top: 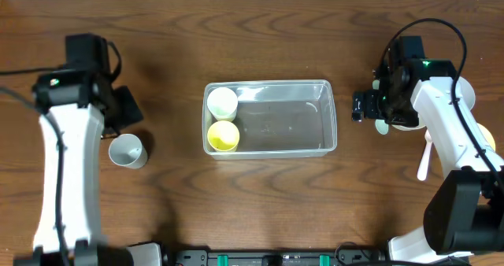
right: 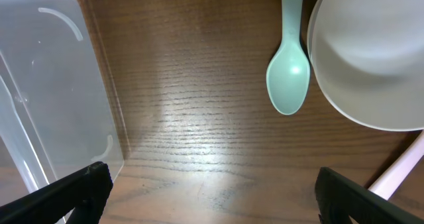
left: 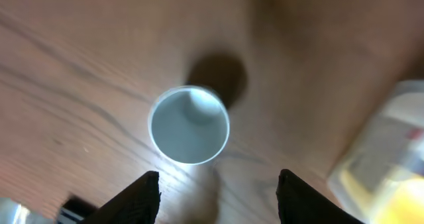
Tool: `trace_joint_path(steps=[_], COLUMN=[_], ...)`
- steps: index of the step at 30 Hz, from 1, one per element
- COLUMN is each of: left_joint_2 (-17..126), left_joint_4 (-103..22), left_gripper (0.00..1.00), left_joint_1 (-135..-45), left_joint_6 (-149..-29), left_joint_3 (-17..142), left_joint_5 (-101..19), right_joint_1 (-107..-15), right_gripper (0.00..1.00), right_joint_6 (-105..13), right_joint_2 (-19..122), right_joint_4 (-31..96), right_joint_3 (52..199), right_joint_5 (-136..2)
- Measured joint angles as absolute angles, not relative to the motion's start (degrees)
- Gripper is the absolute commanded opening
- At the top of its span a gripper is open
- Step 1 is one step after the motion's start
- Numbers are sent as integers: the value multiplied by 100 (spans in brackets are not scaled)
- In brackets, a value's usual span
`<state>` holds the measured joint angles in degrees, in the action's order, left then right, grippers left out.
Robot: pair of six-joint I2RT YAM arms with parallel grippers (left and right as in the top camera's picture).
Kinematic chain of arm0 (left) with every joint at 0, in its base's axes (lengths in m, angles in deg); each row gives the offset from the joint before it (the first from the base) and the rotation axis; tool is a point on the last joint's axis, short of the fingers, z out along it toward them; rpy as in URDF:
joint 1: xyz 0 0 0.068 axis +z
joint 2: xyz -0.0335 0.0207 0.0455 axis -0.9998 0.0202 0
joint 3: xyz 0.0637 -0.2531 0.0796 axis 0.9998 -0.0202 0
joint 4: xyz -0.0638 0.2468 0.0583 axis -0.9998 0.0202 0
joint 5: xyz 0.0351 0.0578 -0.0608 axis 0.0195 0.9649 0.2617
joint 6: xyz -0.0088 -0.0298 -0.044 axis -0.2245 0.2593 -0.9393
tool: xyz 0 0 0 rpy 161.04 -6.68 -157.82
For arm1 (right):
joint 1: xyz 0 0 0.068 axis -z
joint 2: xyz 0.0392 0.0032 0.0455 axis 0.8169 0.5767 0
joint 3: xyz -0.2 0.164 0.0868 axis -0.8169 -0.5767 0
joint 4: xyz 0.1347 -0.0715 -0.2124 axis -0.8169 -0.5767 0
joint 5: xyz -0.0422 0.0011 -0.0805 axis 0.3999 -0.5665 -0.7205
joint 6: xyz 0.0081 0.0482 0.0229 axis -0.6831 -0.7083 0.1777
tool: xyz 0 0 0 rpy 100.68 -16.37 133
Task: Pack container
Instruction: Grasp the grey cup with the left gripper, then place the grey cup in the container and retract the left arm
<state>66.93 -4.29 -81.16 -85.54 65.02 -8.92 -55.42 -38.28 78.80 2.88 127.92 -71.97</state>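
Brown wood-grain surface (top: pixel 268 195) runs under everything, with the two arms at its sides. The container (top: pixel 315 118) sits at the middle of it, long side across the overhead view, clear enough that the wood shows through its floor. At its left end a white cup (top: pixel 222 102) and a yellow cup (top: pixel 223 136) stand side by side, open ends up, touching or nearly so. The rest of the container is bare plastic.

To its left, well apart from it, a pale grey cup (left: pixel 189 124) stands upright on the surface. The left tool (left: pixel 218 201) hangs over it with its fingers (left: pixel 147 199) spread and nothing between them; in the wrist view the cup lies just beyond the tips, apart from both.

To the right of the container the right tool (right: pixel 212 197) is spread wide over bare wood and holds nothing. Just ahead of it lies a green spoon (right: pixel 288 85), bowl side up, its edge close beside a white bowl (right: pixel 371 58). A white spoon (top: pixel 425 160) lies further toward the front edge, partly under the right arm.
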Motion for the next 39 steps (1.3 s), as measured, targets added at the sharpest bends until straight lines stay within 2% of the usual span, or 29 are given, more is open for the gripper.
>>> trace_joint_path(steps=[10, 14, 16, 17, 20, 31, 34, 39], left_joint_2=[7960, 8316, 8397, 8406, 8397, 7637, 7237, 6856], left_joint_4=[-1327, -1524, -1605, -1618, -1588, -868, -739, -1098], left_gripper=[56, 28, 19, 19, 7, 6, 6, 6], left_joint_1=[-7994, -7994, -7994, -7994, -7994, -8330, -8859, -10229], left_joint_6=[-8589, -8581, -8589, -8596, -8594, -8587, -8585, -8353], left_joint_3=[4998, 4963, 4961, 4961, 4969, 6089, 6722, 7581], left_joint_5=[-1294, -1359, -1388, -1399, -1410, -1416, -1397, -1399], right_joint_1=[-5542, -5542, -5542, -5542, -5542, -5542, -5542, -5542], right_gripper=[99, 99, 99, 99, 99, 99, 99, 99], right_joint_6=[-3826, -3826, -3826, -3826, -3826, -3826, -3824, -3824], right_joint_2=[7880, 7880, 7880, 7880, 7880, 7880, 7880, 7880], right_joint_4=[264, 244, 224, 213, 202, 205, 224, 231], right_joint_3=[12792, 12792, 12792, 12792, 12792, 12792, 12792, 12792], right_joint_5=[-7197, -7197, -7197, -7197, -7197, -7197, -7197, -7197])
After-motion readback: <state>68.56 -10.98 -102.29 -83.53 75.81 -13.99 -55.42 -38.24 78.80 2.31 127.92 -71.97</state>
